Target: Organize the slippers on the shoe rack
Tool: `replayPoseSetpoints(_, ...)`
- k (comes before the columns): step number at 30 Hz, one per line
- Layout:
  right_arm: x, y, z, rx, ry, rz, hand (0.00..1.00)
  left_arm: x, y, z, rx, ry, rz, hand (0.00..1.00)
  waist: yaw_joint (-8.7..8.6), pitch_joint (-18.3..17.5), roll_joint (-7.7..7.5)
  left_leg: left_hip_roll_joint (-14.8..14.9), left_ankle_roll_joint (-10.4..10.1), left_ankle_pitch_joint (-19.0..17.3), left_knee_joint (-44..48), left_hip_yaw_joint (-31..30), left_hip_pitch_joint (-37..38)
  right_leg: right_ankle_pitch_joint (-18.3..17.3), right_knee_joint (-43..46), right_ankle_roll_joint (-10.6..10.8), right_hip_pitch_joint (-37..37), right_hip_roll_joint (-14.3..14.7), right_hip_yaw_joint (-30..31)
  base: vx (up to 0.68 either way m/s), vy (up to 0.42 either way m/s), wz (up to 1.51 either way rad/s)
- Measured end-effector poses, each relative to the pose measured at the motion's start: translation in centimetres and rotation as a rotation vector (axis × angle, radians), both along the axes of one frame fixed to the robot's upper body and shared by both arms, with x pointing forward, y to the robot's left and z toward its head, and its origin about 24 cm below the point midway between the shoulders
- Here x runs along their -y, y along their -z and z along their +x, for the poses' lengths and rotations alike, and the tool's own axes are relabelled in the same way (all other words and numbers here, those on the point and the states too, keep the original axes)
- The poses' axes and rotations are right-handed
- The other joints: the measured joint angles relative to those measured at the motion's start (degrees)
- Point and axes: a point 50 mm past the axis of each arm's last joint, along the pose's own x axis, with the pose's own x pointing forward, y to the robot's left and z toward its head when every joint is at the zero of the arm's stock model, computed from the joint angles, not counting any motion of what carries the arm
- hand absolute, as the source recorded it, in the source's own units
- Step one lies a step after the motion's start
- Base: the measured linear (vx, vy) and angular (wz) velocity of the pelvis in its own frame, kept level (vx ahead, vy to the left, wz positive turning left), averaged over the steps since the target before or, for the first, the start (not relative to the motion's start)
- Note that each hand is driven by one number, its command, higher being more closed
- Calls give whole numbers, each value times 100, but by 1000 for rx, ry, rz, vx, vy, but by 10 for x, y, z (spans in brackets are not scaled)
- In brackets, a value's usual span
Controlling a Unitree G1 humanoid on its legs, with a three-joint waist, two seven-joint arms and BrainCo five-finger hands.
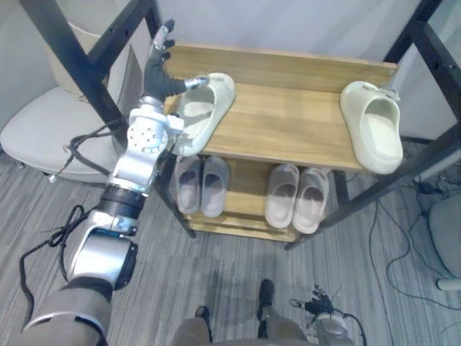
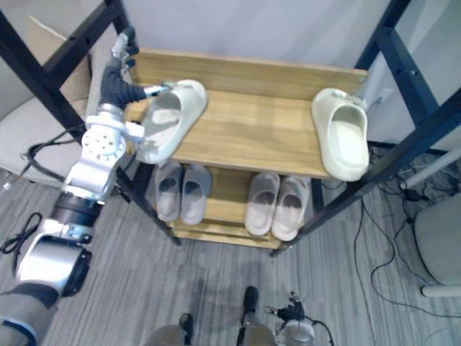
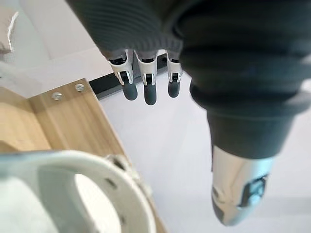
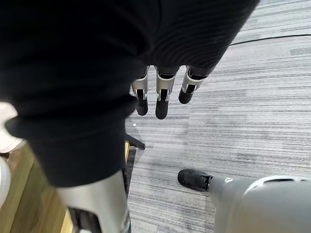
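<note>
Left hand (image 1: pixel 158 71) was up at the shoe rack's (image 1: pixel 288 126) top shelf, fingers straight and open, thumb against the left cream slipper (image 1: pixel 204 112). It lay aslant, toe seemingly back-right, heel past the front-left edge. Best move, I'd judge: grip near the toe, swing it square towards its mate (image 1: pixel 374 126), well apart at the right end. Right hand (image 4: pixel 160 99) hung open above the floor.

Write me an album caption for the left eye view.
The left robot hand, fingers open, poised at a cream slipper on the shoe rack; a second slipper lies at the opposite end.
</note>
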Motion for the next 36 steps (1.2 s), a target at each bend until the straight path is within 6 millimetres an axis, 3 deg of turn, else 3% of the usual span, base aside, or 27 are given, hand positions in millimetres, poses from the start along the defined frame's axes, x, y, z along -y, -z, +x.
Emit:
replayPoseSetpoints(29, -9, -3, 5, 31, -45, 0, 0, -36, -13, 9, -3, -358, 361, 0, 11, 270, -57, 162, -38, -228, 425, 285, -116, 106, -4, -63, -85, 133, 246, -10, 1, -6)
replayPoseSetpoints(36, -13, -4, 8, 45, -63, 3, 0, -19, -29, 11, 44, -330, 434, 0, 8, 313, -49, 212, -60, -264, 561, 305, -305, 148, -1, -98, -261, 186, 260, -8, 3, -5)
